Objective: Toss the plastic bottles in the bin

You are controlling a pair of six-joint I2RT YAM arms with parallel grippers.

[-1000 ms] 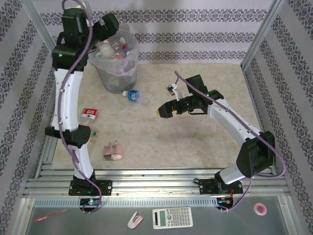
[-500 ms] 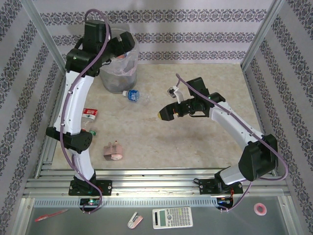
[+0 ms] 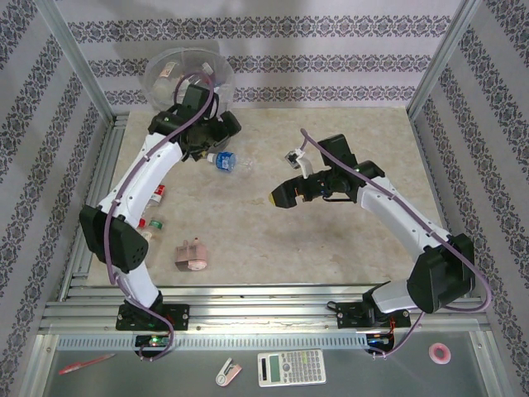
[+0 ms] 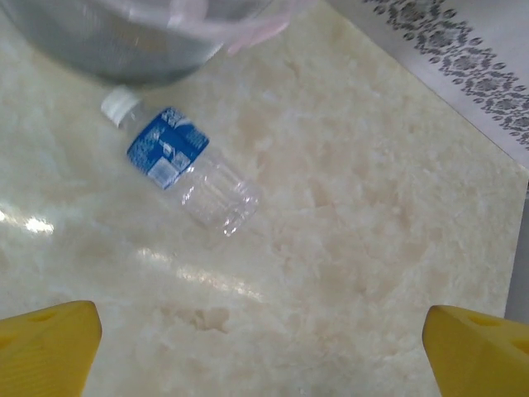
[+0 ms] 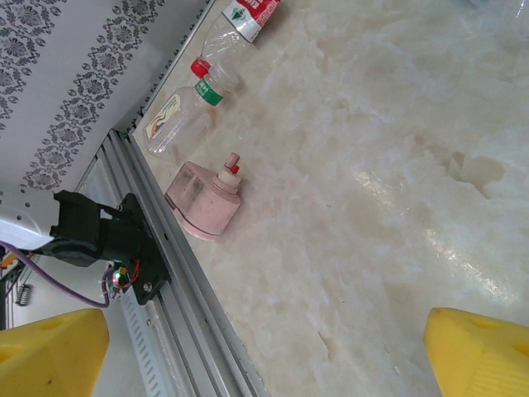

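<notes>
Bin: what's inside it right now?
Through the bin's translucent wall, blurred bottle-like shapes with a reddish patch; no count is possible. The left arm covers its lower part.

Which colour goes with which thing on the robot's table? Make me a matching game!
Things:
1. lumpy container
2. lone bottle lying beside the bin
3. fingertips of the left claw
4. green-banded bottle nearest the lumpy container

Colours:
a. yellow
b. blue label
c. green band
d. pink

Pairs: 1-d, 2-b, 3-a, 4-c
</notes>
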